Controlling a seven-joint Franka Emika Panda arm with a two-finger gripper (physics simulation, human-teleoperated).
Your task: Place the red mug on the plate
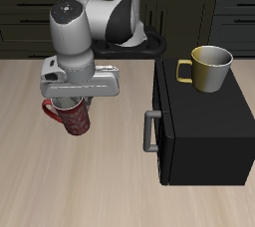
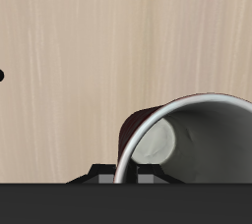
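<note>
The red mug point(image 1: 74, 117) is dark red and speckled, with its loop handle pointing away from the black cabinet. It hangs slightly tilted under my gripper point(image 1: 68, 100), over the wooden table. In the wrist view the mug's grey-white inside point(image 2: 197, 144) fills much of the frame, and its rim runs between my two fingers. My gripper point(image 2: 123, 175) is shut on the rim. I cannot tell whether the mug's base touches the table. The plate is not visible in either view.
A black cabinet point(image 1: 204, 121) with a grey front handle point(image 1: 150, 131) stands beside the mug. A yellow and white mug point(image 1: 209, 67) stands on top of it. Bare wooden table point(image 1: 60, 181) lies toward the front edge.
</note>
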